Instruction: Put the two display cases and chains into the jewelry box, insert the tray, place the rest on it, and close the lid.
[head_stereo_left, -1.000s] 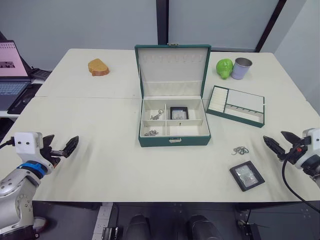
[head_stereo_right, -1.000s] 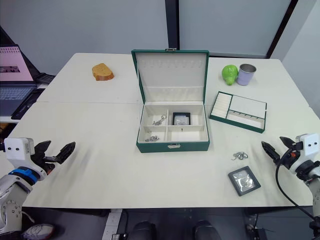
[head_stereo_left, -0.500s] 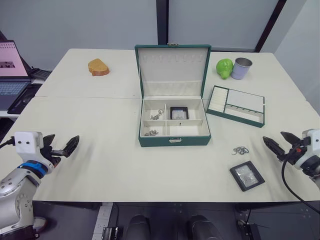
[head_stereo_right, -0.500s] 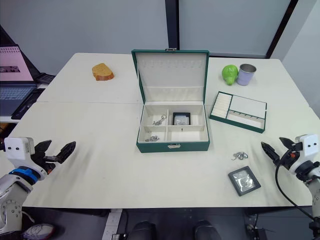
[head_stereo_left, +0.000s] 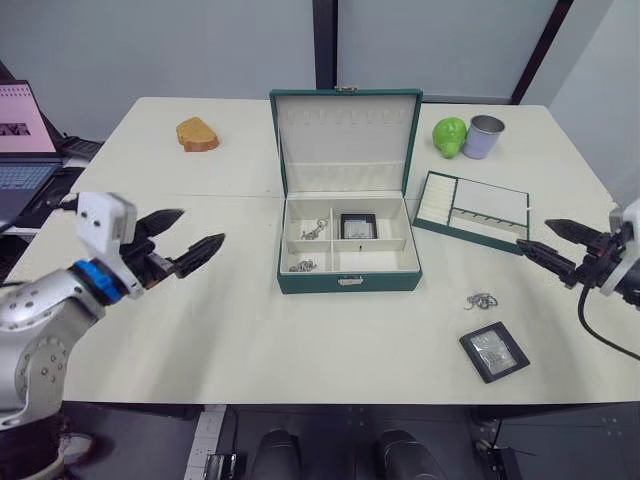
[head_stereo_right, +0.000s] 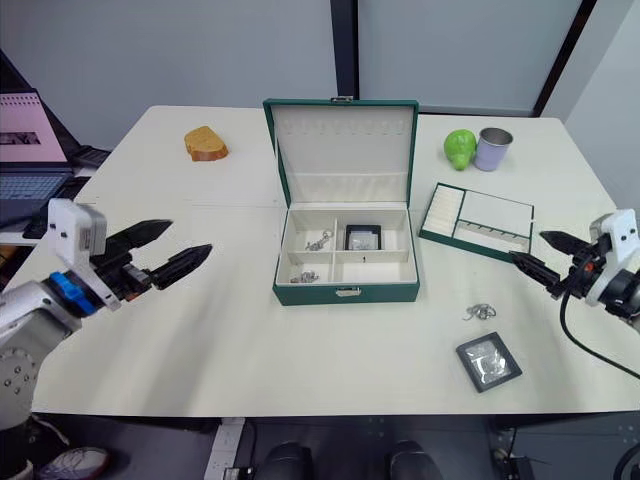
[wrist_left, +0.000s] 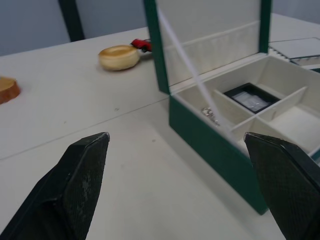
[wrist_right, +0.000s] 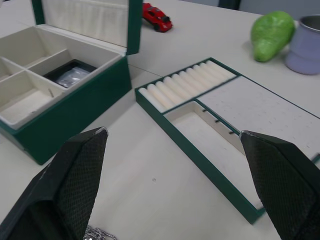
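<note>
Loading step is partly done. The jewelry box is sitting mid-worktop with the lid standing open. One display case is already lying in the back right compartment, and two chains are lying in the left compartments, one at the back and one at the front.

Still out on the worktop: the second display case near the front right edge, and a chain clump just behind it, between it and the tray. The tray is lying right of the box, not yet inserted.

The right hand is hovering with fingers spread, gripping nothing. It is hanging near the tray's front right corner; the loose chain clump is lying in front of it and toward the box, the second case further forward again, both apart from it. The left hand is hovering left of the box, fingers spread, carrying nothing, pointing toward the box.

Judgement: the step in hand is fetching the last case and chain. The next move is calling for the right hand dropping forward onto the chain clump or the flat case. The case is lying low, so pinching it by its edges is looking necessary. Tray insertion has to wait until both are in.
</note>
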